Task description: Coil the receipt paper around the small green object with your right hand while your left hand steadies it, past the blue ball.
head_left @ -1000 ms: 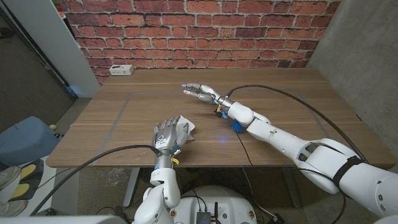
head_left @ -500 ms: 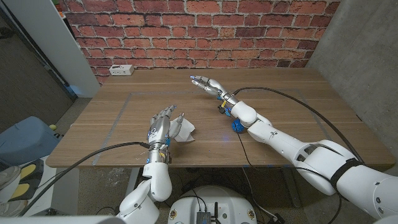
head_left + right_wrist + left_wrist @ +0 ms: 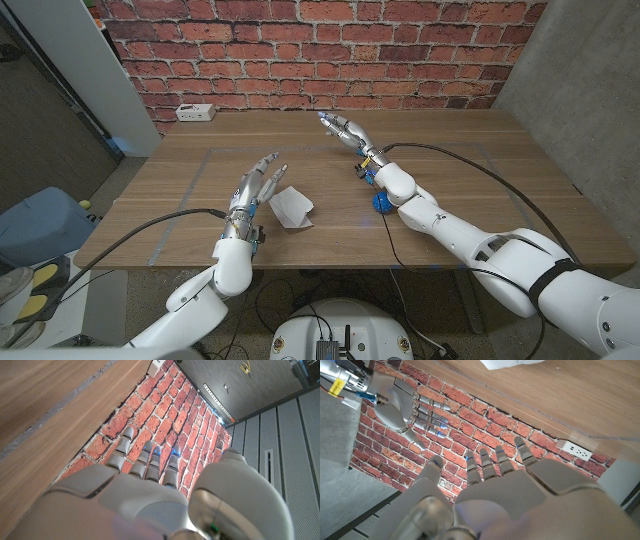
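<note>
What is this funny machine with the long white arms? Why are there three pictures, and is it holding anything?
It is a robot with two arms, each ending in a hand. One picture comes from a camera on its head, looking down at a wooden table. The other two come from cameras on its wrists, so they look tilted and upside down. On the table lies a folded white paper, and a blue ball sits beside the right arm. The left hand and the right hand both have their fingers spread and hold nothing. A white power strip lies by the brick wall.
</note>
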Controlling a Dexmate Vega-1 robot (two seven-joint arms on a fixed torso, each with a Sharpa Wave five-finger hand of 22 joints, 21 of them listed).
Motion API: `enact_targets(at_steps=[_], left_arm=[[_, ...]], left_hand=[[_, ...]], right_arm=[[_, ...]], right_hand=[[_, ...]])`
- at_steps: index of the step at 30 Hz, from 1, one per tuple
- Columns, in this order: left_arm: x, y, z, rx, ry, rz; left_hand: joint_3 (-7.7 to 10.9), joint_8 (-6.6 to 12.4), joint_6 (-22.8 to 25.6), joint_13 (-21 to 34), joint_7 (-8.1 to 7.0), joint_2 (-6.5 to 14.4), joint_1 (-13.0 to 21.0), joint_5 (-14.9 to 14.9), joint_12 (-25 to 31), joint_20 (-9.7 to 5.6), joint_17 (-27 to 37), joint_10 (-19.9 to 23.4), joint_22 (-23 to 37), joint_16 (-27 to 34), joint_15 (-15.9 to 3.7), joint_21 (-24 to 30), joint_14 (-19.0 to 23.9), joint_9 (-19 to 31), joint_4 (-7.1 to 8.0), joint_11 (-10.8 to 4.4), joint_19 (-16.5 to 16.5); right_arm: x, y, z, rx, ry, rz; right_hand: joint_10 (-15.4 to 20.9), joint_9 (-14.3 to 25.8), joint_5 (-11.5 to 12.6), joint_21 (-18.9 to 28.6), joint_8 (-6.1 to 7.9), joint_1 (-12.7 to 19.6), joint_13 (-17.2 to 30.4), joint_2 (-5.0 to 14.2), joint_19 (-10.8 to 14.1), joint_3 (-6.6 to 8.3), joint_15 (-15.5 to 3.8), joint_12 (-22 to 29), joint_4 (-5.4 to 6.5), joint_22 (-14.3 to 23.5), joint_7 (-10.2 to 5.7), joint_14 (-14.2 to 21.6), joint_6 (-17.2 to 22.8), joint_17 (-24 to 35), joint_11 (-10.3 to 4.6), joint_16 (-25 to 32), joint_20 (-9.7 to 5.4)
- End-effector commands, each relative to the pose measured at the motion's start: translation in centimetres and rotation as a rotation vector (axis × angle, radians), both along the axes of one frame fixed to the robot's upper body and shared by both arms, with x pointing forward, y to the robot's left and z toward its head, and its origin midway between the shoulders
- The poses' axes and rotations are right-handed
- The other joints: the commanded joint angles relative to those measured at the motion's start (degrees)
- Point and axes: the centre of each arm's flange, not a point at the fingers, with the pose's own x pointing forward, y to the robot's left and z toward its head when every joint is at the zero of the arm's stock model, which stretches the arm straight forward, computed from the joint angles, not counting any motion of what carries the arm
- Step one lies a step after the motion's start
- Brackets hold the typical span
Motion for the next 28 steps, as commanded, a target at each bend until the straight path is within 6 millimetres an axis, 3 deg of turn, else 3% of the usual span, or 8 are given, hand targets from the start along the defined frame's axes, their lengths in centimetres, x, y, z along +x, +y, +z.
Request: enact_targets(at_steps=[1,8,12,17,25,28], left_arm=[[4.3,4.6,3.7,-0.019,-0.009,-0.186],[6.8,6.7,5.6,-0.009,0.011,-0.287],[7.6,7.3,6.4,-0.002,0.036,-0.292],[8.0,7.8,7.3,0.010,0.069,-0.282],[7.3,7.9,7.6,-0.032,0.054,-0.240],[8.0,8.1,8.2,-0.028,0.066,-0.237]], left_hand=[[0.04,-0.04,-0.5,-0.1,0.10,-0.5,0.3,-0.2,-0.1,0.31,0.2,-0.1,0.0,0.0,0.05,0.1,-0.6,0.2,-0.34,0.32,-0.4],[-0.05,-0.05,-0.6,-0.1,0.32,-0.6,0.1,-0.2,-0.1,0.49,0.3,-0.2,0.0,0.0,0.17,0.1,-0.7,0.2,-0.31,0.62,-0.3],[-0.10,-0.07,-0.7,-0.1,0.65,-0.5,-0.1,-0.2,-0.2,0.75,0.3,-0.4,0.0,0.0,0.39,-0.1,-0.9,0.2,-0.24,0.76,-0.6],[-0.14,-0.20,-1.1,-0.1,0.86,-0.4,-0.4,-0.2,-0.3,0.75,0.3,-0.7,0.0,0.1,0.42,-0.2,-1.1,0.2,-0.14,0.78,-0.9],[-0.23,-0.26,-1.6,-0.1,1.12,-0.3,-0.9,-0.1,-0.4,0.78,0.4,-1.0,0.0,0.2,0.44,-0.4,-1.3,0.2,0.12,0.98,-1.1],[-0.25,-0.26,-1.7,-0.1,1.14,-0.3,-1.0,-0.1,-0.4,0.78,0.4,-0.9,0.0,0.2,0.44,-0.3,-1.2,0.2,0.15,1.15,-1.1]], right_arm=[[-0.8,-1.9,0.5,0.117,0.002,-0.105],[-1.9,-4.7,0.0,0.229,-0.006,-0.220],[-2.9,-6.4,-1.5,0.356,-0.019,-0.292],[-4.6,-6.6,-3.6,0.449,-0.053,-0.303],[-6.7,-6.2,-1.5,0.451,-0.151,-0.291],[-7.3,-6.3,-0.6,0.441,-0.189,-0.290]], right_hand=[[0.6,0.2,0.0,-0.1,0.13,0.1,-0.1,0.58,0.8,0.17,0.00,0.4,-0.22,0.3,0.15,0.5,0.6,0.0,-0.03,0.3,0.12],[1.9,0.1,-0.3,-0.4,0.37,0.4,-0.2,0.75,0.8,0.32,-0.54,0.7,-0.61,0.3,0.21,1.9,1.7,-0.2,-0.06,0.8,0.56],[2.6,0.1,-0.6,-1.1,0.36,0.1,-0.3,0.81,-0.3,0.21,-1.48,0.9,-0.64,0.3,0.54,3.1,2.1,-0.2,0.14,1.4,0.91],[2.8,0.1,-0.8,-1.4,0.19,0.1,-0.3,0.71,-0.7,0.17,-1.25,0.8,-0.87,0.3,0.48,3.1,2.0,-0.2,-0.14,1.4,1.11],[3.0,0.1,-1.1,-1.3,0.04,-0.2,-0.4,0.47,0.1,-0.04,-1.07,0.8,-0.96,0.4,-0.05,3.3,1.9,-0.4,-0.37,1.4,0.81],[2.8,0.1,-1.2,-1.4,-0.08,-0.3,-0.4,0.47,0.1,-0.05,-1.00,0.6,-1.00,0.4,-0.19,2.9,1.7,-0.4,-0.53,1.3,0.79]])
